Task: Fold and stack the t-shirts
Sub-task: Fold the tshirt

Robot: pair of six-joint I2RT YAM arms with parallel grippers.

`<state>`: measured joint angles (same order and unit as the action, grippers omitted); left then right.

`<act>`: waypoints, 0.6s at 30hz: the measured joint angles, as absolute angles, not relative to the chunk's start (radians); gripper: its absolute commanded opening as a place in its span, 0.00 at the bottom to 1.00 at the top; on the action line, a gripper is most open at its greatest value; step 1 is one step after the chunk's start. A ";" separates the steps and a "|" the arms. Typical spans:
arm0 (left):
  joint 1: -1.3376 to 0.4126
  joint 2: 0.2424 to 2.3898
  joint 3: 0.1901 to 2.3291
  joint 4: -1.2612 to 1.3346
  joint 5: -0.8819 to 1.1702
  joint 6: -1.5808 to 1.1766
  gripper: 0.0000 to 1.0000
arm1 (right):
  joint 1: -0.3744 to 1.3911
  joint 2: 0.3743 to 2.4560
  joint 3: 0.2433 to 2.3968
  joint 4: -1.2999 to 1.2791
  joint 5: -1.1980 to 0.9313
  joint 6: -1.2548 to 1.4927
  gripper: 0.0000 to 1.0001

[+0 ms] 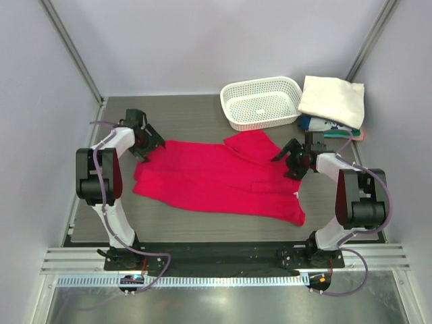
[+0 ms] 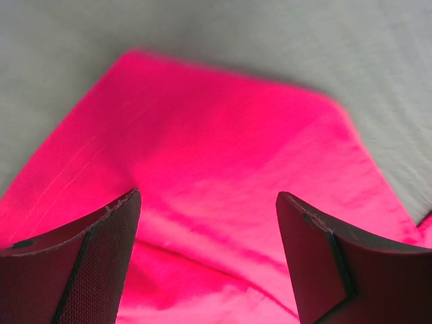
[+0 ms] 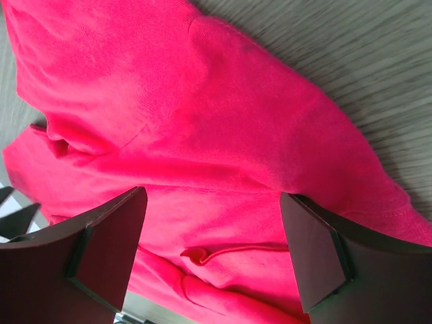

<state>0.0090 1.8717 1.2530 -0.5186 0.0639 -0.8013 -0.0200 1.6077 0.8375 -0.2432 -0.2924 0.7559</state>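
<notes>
Grey table (image 1: 182,118), crimson t-shirt (image 1: 216,181) lies spread mid-table, rumpled at its right end near the basket (image 1: 262,101). Your left gripper (image 1: 150,147) and right gripper (image 1: 291,156) hover over opposite ends, fingers spread, holding nothing. Risk: uneven pinches or catching one layer only, and the fold skews or bunches.

The top camera looks steeply down from above and behind the arm bases (image 1: 121,253), taking in the whole table (image 1: 196,115). Each wrist camera peers past its own fingers (image 2: 101,263), very close over the shirt (image 1: 216,179), the part all three views share
</notes>
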 measured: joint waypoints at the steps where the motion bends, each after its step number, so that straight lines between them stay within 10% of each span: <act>1: -0.003 1.892 1.296 -0.520 0.060 -0.785 0.82 | -0.021 1.600 0.830 -0.237 -0.292 0.760 0.87; 10: -0.049 1.564 1.340 -0.657 -0.136 -0.712 0.84 | 0.077 1.504 0.786 -0.313 -0.204 0.748 0.87; 18: -0.016 1.176 0.870 -0.618 -0.191 -0.807 0.71 | 0.101 1.481 0.919 -0.411 -0.155 0.695 0.86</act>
<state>-0.0162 1.1763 0.8696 -0.6178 -0.1905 -0.8066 0.1005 1.4815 0.9192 -0.4114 -0.1547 0.6949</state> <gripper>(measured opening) 0.741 0.867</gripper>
